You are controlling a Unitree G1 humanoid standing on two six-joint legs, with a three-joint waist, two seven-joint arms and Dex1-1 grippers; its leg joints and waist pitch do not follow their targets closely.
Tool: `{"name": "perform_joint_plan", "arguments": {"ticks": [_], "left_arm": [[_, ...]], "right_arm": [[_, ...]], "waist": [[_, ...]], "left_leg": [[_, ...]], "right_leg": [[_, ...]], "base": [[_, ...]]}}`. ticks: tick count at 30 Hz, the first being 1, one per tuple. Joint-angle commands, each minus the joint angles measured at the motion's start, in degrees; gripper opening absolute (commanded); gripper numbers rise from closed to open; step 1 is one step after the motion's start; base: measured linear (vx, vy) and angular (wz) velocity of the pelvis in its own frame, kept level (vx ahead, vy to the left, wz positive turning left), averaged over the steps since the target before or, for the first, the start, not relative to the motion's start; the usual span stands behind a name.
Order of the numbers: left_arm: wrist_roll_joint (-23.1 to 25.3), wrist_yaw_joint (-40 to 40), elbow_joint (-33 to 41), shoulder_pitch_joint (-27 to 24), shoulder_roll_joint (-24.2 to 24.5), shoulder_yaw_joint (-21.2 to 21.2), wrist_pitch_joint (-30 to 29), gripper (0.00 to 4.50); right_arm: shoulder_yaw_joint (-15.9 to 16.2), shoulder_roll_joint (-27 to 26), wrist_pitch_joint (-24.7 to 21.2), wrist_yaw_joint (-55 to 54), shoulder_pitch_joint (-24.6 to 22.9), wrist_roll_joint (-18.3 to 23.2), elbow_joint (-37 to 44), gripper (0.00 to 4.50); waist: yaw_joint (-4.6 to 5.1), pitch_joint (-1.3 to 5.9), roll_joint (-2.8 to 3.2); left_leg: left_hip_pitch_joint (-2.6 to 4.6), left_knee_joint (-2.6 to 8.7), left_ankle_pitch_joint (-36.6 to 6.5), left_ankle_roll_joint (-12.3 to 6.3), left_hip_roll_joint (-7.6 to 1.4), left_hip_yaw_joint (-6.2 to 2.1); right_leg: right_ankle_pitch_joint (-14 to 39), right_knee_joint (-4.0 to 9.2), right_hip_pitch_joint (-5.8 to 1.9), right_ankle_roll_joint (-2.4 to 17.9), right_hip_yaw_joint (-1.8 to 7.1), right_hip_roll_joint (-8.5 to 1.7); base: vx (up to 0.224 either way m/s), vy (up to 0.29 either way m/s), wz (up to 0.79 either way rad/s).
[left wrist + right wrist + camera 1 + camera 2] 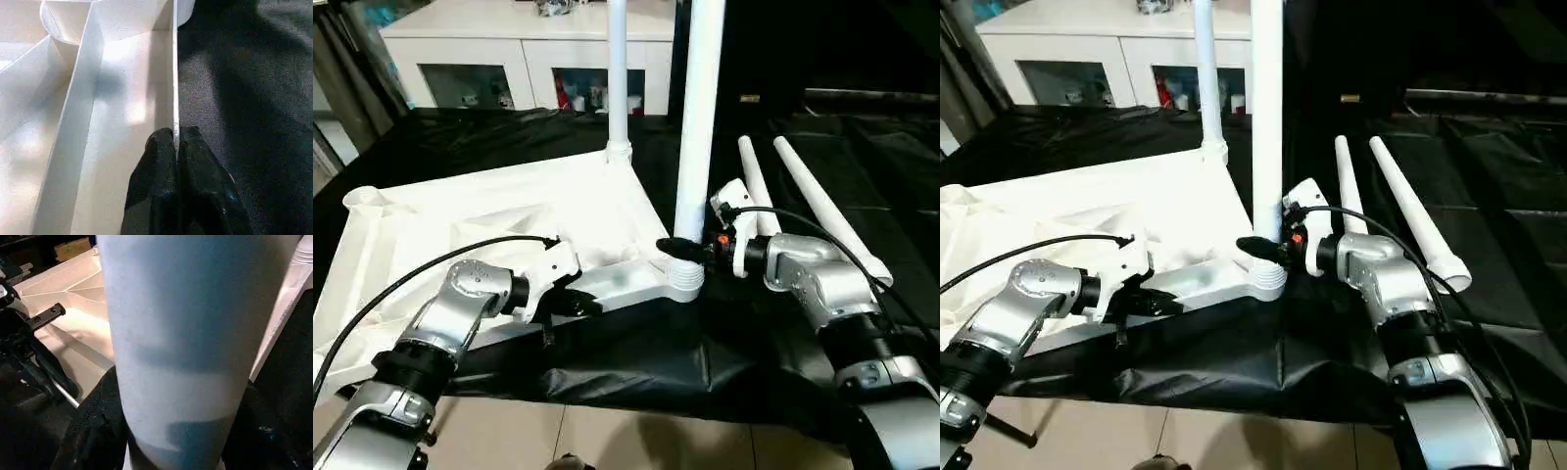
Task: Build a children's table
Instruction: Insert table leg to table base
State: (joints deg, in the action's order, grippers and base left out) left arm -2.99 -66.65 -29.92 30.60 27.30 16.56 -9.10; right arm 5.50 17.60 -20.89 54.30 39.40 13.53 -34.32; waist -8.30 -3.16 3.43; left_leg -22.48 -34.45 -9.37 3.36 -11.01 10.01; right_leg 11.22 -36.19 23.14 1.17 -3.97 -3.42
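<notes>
Two legs stand upright; right pincer (pixel 690 247) clamps the near leg (pixel 698 127) low, left pincer (pixel 176 142) pinches the stiff, light tabletop (pixel 489 220) rim.

Left arm: silver forearm rises from the lower left and angles inward, wrist bent toward the middle, a black cable looping over it. Left end effector (pixel 570 304) low and roughly level, its two black fingers (pixel 161 161) pressed together, pinching the thin white rim of the table top (pixel 174 88) between them (rim edge visible right in the seam).

Right arm: forearm comes up from the lower right, wrist cocked inward, cable arching over its white housing. Right end effector (pixel 677 250) held level, fingers about half spread, one on each side of the near upright leg (pixel 697 117) just above its socket, gripping it.
</notes>
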Motion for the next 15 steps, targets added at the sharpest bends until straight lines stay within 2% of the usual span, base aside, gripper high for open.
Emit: {"name": "perform_joint_plan", "arguments": {"ticks": [1, 3, 7, 12, 14, 15], "left_arm": [[-2.2, -0.3, 1.8, -0.3, -1.1, -1.4, 0.2, 0.0], [-2.0, -0.6, 2.0, -0.3, -0.9, -1.3, 0.0, 0.0], [-1.7, -0.9, 1.7, -0.2, -0.8, -1.1, 0.1, 0.0], [-1.6, -0.6, 1.7, -0.2, -1.0, -1.2, 0.0, 0.0], [-1.7, 0.1, 1.7, -0.2, -1.3, -1.7, 0.1, 0.0], [-1.7, 0.1, 1.7, -0.2, -1.3, -1.7, 0.1, 0.0]], "right_arm": [[1.5, -0.8, 0.7, 0.6, 0.6, -1.1, -1.9, 1.93], [1.3, -1.4, 1.9, 0.8, 1.4, -1.2, -4.2, 1.93], [0.1, -2.4, 3.6, 1.4, 2.9, -0.9, -8.0, 1.93], [-1.3, -2.7, 4.7, 1.1, 3.3, -0.4, -10.8, 1.93], [-3.4, -2.7, 6.0, 0.7, 2.3, 0.8, -12.3, 1.93], [-3.4, -2.6, 6.0, 0.6, 2.3, 0.8, -12.3, 1.93]], "waist": [[-0.1, 4.42, -1.04], [-0.08, 4.51, -0.74], [0.16, 4.34, -0.9], [0.1, 4.48, -1.04], [0.14, 4.44, -1.3], [0.09, 4.44, -1.21]], "left_leg": [[1.03, 3.47, -9.0, -2.02, -2.26, -0.7], [1.04, 3.45, -9.0, -2.0, -2.3, -0.77], [1.04, 3.58, -10.2, -1.75, -2.26, -0.77], [1.09, 3.51, -9.4, -2.19, -2.33, -0.72], [1.09, 3.52, -9.6, -2.32, -2.33, -0.67], [1.12, 3.51, -9.7, -2.31, -2.36, -0.69]], "right_leg": [[11.1, 4.29, -2.65, 10.7, 2.82, -5.12], [10.9, 4.19, -2.62, 10.9, 2.8, -5.14], [11.7, 4.39, -2.7, 11.1, 2.77, -5.07], [10.2, 4.17, -2.7, 11.6, 2.78, -5.08], [10.6, 4.26, -2.73, 11.6, 2.79, -5.13], [10.8, 4.24, -2.69, 11.6, 2.81, -5.19]], "base": [[0.0, 0.0, 0.0], [0.0, 0.0, 0.0], [0.0, 0.0, 0.0], [0.0, 0.0, 0.0], [0.0, 0.0, 0.0], [0.0, 0.0, 0.0]]}}
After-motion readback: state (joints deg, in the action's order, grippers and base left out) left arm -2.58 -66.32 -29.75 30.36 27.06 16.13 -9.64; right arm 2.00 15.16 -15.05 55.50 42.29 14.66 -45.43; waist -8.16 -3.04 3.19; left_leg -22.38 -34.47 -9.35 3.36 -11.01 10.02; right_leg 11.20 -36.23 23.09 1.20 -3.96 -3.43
